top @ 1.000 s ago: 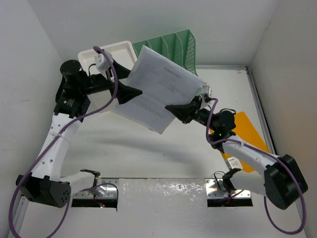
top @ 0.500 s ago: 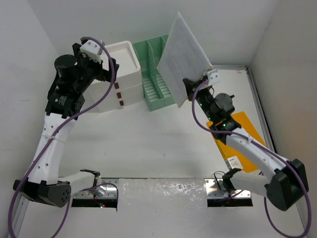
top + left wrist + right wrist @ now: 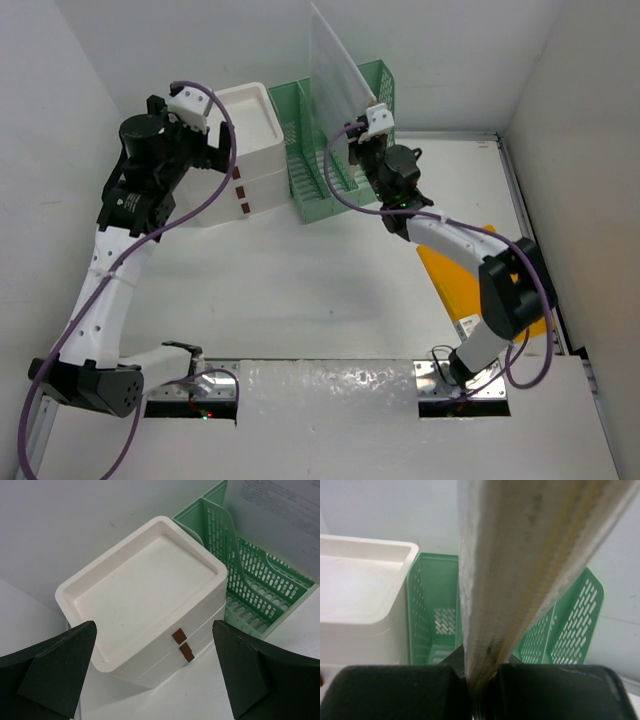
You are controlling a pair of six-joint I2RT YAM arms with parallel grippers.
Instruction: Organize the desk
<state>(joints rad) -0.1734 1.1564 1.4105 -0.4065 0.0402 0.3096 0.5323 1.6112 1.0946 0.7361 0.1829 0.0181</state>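
Note:
The desk (image 3: 300, 290) is the white tabletop under both arms. My right gripper (image 3: 358, 142) is shut on the lower edge of a stack of white printed paper (image 3: 335, 55) and holds it upright, edge-on, over the green mesh file rack (image 3: 305, 175). In the right wrist view the paper (image 3: 520, 555) rises from between the closed jaws of my right gripper (image 3: 480, 677), above the rack's slots (image 3: 432, 595). My left gripper (image 3: 205, 150) is open and empty above the white drawer box (image 3: 245, 125). In the left wrist view its gripper point (image 3: 154, 630) is over the box (image 3: 145, 580).
An orange folder (image 3: 470, 265) lies flat on the desk at the right, partly under my right arm. The drawer box with brown handles (image 3: 182, 644) stands beside the rack (image 3: 255, 580) against the back wall. Metal rails (image 3: 525, 220) run along the desk's right edge.
The left gripper drew back over the drawer box. The right gripper swung the paper back, upright over the green rack.

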